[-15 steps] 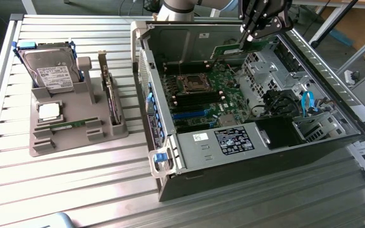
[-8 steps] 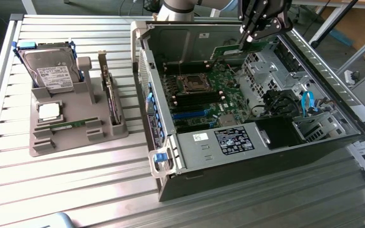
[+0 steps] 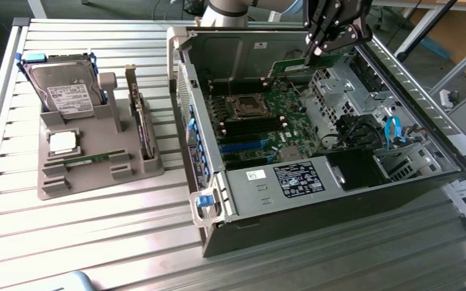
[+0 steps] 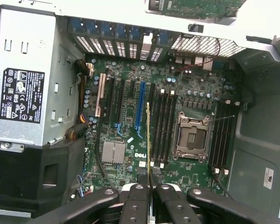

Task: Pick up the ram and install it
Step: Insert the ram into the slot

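Note:
My gripper hangs over the far end of the open computer case, shut on the ram, a thin green stick that juts out below the fingers. In the wrist view the ram shows edge-on as a narrow line running out from between the black fingers of the gripper. It hovers above the motherboard, in line with the black memory slots beside the empty processor socket. It touches no slot.
A grey holder at the exterior view's left carries a hard drive, a silver processor, another green stick and a dark expansion card. Inside the case are a power supply, drive cages and blue cables.

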`<state>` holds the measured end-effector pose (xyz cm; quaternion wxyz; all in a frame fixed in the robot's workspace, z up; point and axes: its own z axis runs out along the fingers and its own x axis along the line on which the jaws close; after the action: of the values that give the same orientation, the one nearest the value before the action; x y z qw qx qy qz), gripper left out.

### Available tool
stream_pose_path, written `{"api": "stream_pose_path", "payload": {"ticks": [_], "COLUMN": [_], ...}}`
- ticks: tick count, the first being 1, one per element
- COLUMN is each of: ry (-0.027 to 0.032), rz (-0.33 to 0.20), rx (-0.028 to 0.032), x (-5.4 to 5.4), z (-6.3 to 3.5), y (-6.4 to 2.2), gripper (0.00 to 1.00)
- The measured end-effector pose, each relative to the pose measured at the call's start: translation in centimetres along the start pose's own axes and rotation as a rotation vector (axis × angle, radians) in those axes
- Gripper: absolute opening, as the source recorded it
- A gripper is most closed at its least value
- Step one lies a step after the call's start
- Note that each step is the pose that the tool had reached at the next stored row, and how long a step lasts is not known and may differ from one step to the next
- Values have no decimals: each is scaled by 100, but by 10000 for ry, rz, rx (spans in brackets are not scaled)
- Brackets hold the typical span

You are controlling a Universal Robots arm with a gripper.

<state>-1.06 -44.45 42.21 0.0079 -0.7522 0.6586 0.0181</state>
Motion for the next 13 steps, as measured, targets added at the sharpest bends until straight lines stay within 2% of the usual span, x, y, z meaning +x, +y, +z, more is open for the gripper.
{"api": "stream_pose_path", "payload": {"ticks": [13], "ry": [0], "rz": [1], "rx": [0], "x": [2], "z": [48], "y": [-2], "gripper": [13]}}
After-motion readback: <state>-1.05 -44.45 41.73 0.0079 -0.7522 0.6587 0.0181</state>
